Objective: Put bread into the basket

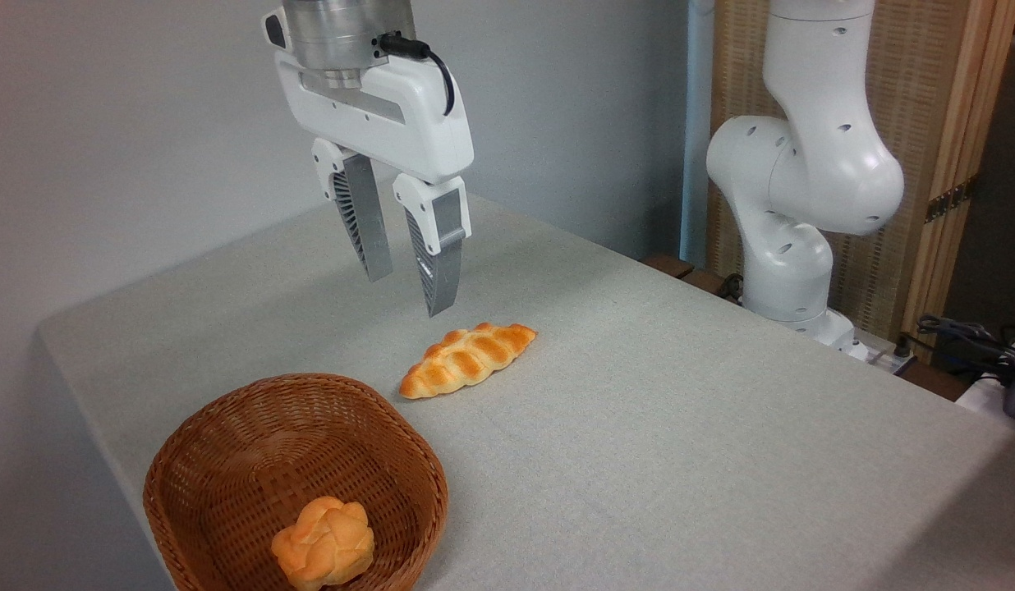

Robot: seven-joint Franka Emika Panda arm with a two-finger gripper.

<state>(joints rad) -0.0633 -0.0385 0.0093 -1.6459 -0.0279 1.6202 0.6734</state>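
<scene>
The bread (pixel 466 359), a long braided golden-orange loaf with pointed ends, lies flat on the grey table, slanting up to the right. My gripper (pixel 407 294) hangs open well above and a little to the left of it, with nothing between its grey ribbed fingers (pixel 368 222). The brown wicker basket (pixel 228 427) sits at the front left, its rim close to the loaf's lower tip.
A small round knotted bun (pixel 324 543) rests inside the basket near its front wall. The arm's white base (pixel 791 172) stands at the table's far right edge. Cables (pixel 967 336) and a wooden screen (pixel 943 164) lie beyond it. The table's left edge runs close to the left of the basket.
</scene>
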